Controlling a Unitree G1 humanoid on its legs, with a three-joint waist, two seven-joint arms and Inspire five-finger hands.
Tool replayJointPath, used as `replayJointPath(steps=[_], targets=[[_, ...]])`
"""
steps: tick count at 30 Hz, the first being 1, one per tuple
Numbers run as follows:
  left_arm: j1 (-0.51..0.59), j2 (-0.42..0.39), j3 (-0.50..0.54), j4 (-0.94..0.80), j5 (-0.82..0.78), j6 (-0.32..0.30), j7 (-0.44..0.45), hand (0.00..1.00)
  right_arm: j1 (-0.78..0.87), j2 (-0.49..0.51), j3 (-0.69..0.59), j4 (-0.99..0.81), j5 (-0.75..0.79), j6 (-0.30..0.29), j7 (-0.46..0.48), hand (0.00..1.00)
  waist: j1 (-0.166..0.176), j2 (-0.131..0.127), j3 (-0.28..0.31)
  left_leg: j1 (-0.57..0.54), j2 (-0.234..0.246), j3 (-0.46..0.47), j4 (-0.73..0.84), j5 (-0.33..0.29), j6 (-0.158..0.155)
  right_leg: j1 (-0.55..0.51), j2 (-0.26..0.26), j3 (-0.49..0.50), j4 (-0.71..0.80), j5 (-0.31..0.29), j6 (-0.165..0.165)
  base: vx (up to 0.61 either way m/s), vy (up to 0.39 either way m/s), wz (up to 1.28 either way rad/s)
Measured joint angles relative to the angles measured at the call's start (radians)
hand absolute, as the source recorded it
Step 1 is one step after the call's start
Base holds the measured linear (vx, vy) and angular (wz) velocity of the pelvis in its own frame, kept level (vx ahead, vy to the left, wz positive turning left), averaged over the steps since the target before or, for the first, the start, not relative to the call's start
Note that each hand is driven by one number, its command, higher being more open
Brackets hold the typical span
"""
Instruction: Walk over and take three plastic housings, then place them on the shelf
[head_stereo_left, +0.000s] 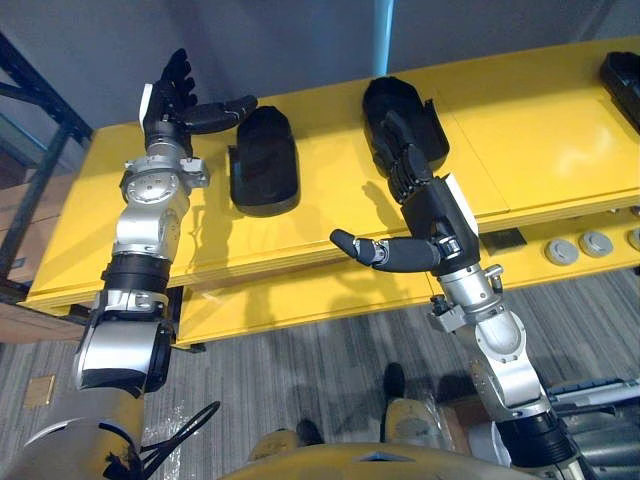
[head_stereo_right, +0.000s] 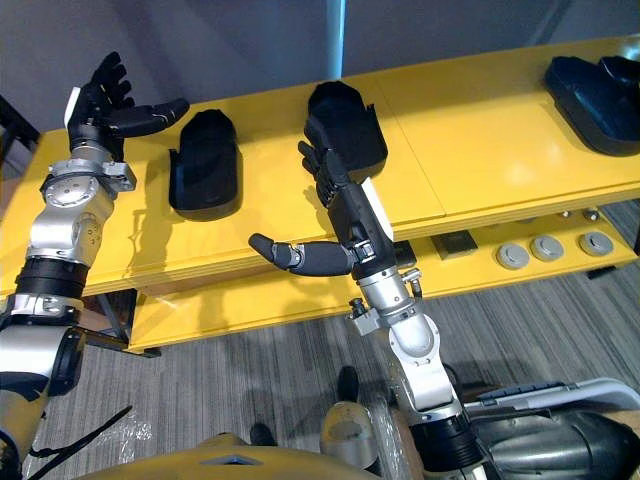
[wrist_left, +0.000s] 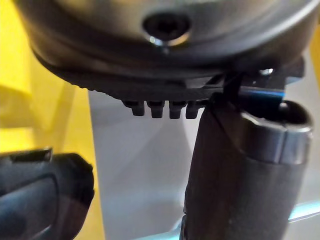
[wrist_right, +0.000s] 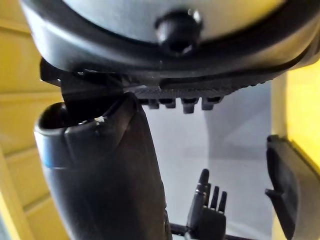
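1. Plainly, left eye view: left hand (head_stereo_left: 168, 100) spread, empty, just beside the left housing (head_stereo_left: 265, 160) on the bench (head_stereo_left: 540, 120).
2. Right eye view: right hand (head_stereo_right: 350, 215) open, thumb out, fingers over the near end of the middle housing (head_stereo_right: 350, 115); third housing (head_stereo_right: 590, 88) far right.
3. Left wrist view: left housing beside the thumb.
4. Right wrist view: middle housing past the straight fingers.

On the flat yellow metal shelf top (head_stereo_left: 540, 130) two black moulded plastic housings lie side by side: the left housing (head_stereo_left: 265, 160) nearer the front, the middle housing (head_stereo_left: 400, 100) further back. A third black plastic housing (head_stereo_right: 590, 90) lies well apart at the right end. The left hand (head_stereo_left: 170, 100) hangs just left of the left housing; the right hand (head_stereo_left: 425, 205) is before the middle one. Below the front edge, a lower yellow ledge (head_stereo_right: 250, 300) carries round grey discs (head_stereo_right: 547, 248) — all toward its right.
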Motion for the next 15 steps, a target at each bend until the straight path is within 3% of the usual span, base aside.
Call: replayJointPath(steps=[3,9,11,15], targets=[[0.042,0.018,0.003,-0.029,0.06,-0.001,0.02,1.0,-0.025,-0.004,0.006,0.006,-0.008,0.002,-0.014,1.0,0.014,-0.001,-0.02,-0.001,0.0,-0.016,0.004,-0.002,-0.003,0.014,-0.004,-0.019,0.0,-0.003,-0.003,-0.07,-0.015,0.17],[0.21,0.011,0.077,-0.223,0.163,-0.029,0.161,1.0,-0.065,-0.007,0.054,0.048,-0.039,0.022,0.003,1.0,0.037,-0.025,-0.06,-0.012,0.005,-0.05,0.005,0.007,-0.01,0.024,-0.006,-0.061,-0.001,-0.008,-0.009,-0.03,-0.019,0.15],[0.274,-0.015,0.124,-0.342,0.161,-0.053,0.184,1.0,-0.079,-0.006,0.073,0.079,-0.074,0.032,0.004,1.0,0.048,-0.035,-0.066,-0.02,0.006,-0.066,0.004,0.013,-0.011,0.025,-0.007,-0.078,-0.001,-0.008,-0.009,-0.01,-0.015,0.26],[0.487,-0.149,0.175,-0.661,0.162,-0.146,0.227,1.0,-0.102,-0.007,0.136,0.157,-0.316,0.033,-0.064,1.0,0.093,-0.046,-0.08,-0.029,0.006,-0.1,0.004,0.016,-0.01,0.037,-0.008,-0.115,-0.001,-0.01,-0.012,0.01,0.006,0.28]])
